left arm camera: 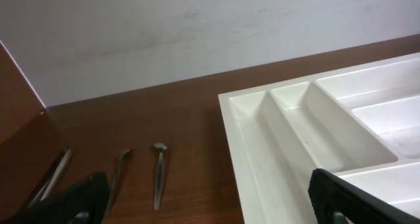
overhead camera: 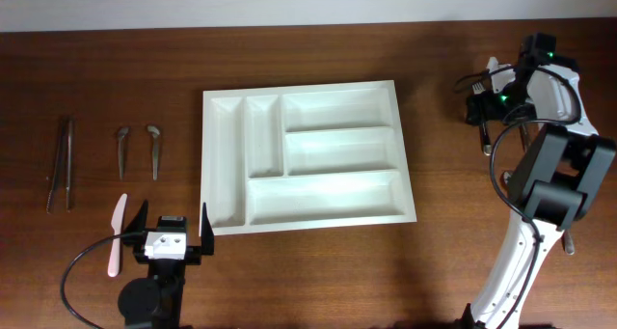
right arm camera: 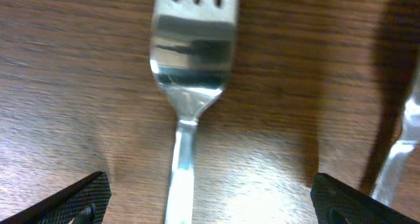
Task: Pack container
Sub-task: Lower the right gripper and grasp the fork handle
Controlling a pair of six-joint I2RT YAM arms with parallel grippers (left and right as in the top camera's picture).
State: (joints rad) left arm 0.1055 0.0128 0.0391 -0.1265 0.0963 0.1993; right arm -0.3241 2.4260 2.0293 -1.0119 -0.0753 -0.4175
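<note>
Wooden table (overhead camera: 308,59). Far left, metal tongs (overhead camera: 60,165); beside them one small spoon (overhead camera: 122,150), then another (overhead camera: 154,148). Pink plastic knife (overhead camera: 116,234) nearer the front edge. Far right, a steel fork (right arm camera: 190,60) lies flat.

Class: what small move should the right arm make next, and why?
Probably lower the right gripper and close on the fork's handle: it hangs open astride that fork, which lies on the table, and the container holds nothing yet.
</note>
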